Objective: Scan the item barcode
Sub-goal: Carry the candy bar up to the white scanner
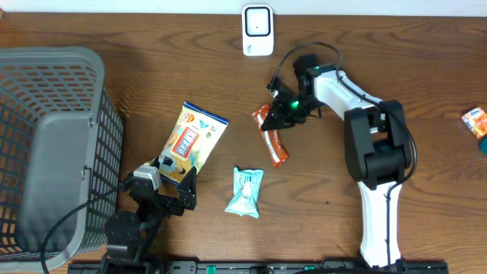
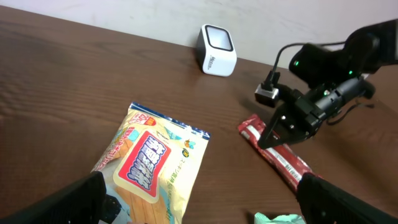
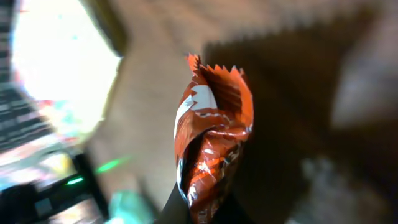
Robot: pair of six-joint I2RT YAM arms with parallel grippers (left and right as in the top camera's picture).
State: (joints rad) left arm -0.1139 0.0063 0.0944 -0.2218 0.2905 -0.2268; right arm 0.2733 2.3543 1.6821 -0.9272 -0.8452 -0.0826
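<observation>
At centre frame, the right hand is clenched on the red bar's upper end; the left hand gapes, lower left. Pickup step: next, likely lift and turn the barcode toward the scanner at top.

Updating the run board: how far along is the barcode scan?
Done: the right hand is shut on one end of the red snack bar. In hand: that grip only; the bar looks to lie on the table, short of the white scanner. Left: lift it and present it to the scanner. The left hand is open by the yellow snack bag.
</observation>
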